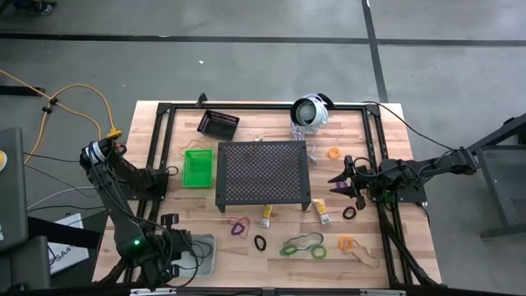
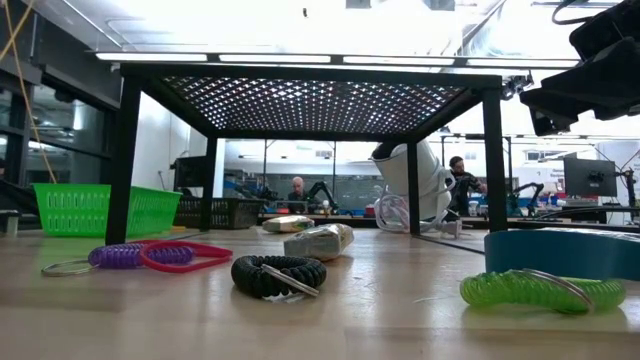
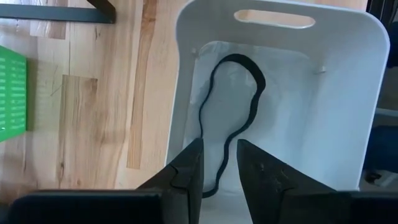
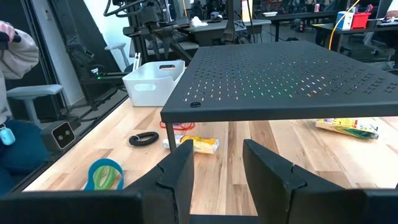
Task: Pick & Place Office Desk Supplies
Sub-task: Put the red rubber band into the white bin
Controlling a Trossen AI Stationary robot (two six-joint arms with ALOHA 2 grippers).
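Left wrist view: left gripper spread above white bin, black band inside, near wall.

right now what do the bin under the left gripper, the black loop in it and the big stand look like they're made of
White bin: looks like moulded plastic, semi-matte, with rounded corners and a cut-out handle slot.
Black loop: likely rubber or elastic; thin, limp, lying in a wavy outline on the bin floor.
Perforated stand: seems painted or coated sheet metal, matte black, with a regular grid of punched holes and thin straight legs.

Grey concrete floor, ceiling strip lights, desks w/ seated people behind.
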